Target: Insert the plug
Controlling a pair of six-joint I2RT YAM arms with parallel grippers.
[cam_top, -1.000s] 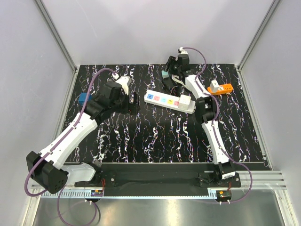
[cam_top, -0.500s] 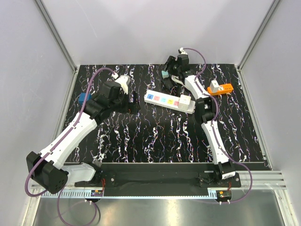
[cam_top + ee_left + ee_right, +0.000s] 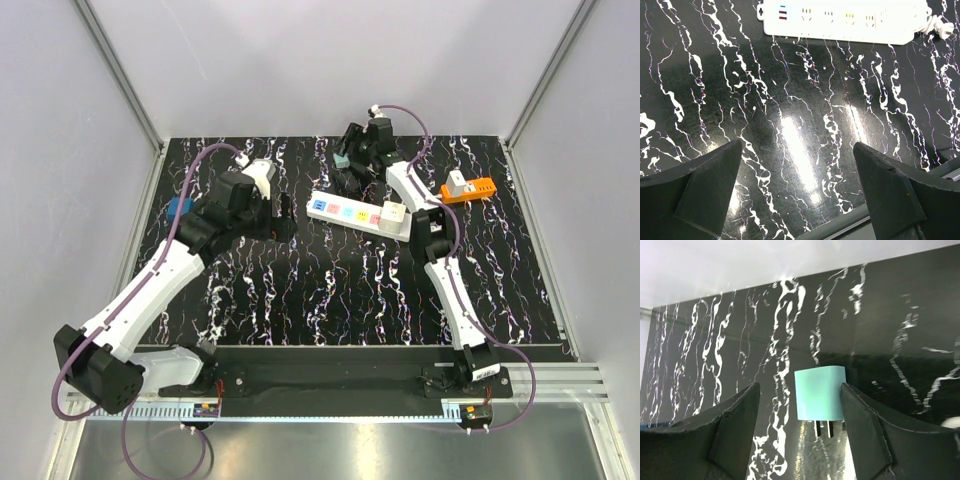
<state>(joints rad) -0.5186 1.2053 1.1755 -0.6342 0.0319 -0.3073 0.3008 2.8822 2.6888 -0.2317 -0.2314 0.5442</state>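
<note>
By my reckoning little was done: the smooth, boxy teal plug (image 3: 820, 392) with dark metal prongs sat at twelve o'clock on the glossy black marbled table (image 3: 330, 290), not yet clamped between my right claw's (image 3: 800, 386) wide fingers, the long white plastic power strip (image 3: 840, 17) lay at its six o'clock, and my left claw (image 3: 797, 146) hung wide and empty.

Left arm (image 3: 150, 290) and right arm (image 3: 455, 295): white link shells, black joint housings. Each carries one external purple cable (image 3: 190, 192). Fingers (image 3: 700, 195) are matte black, wedge-shaped, with smooth faces.
</note>
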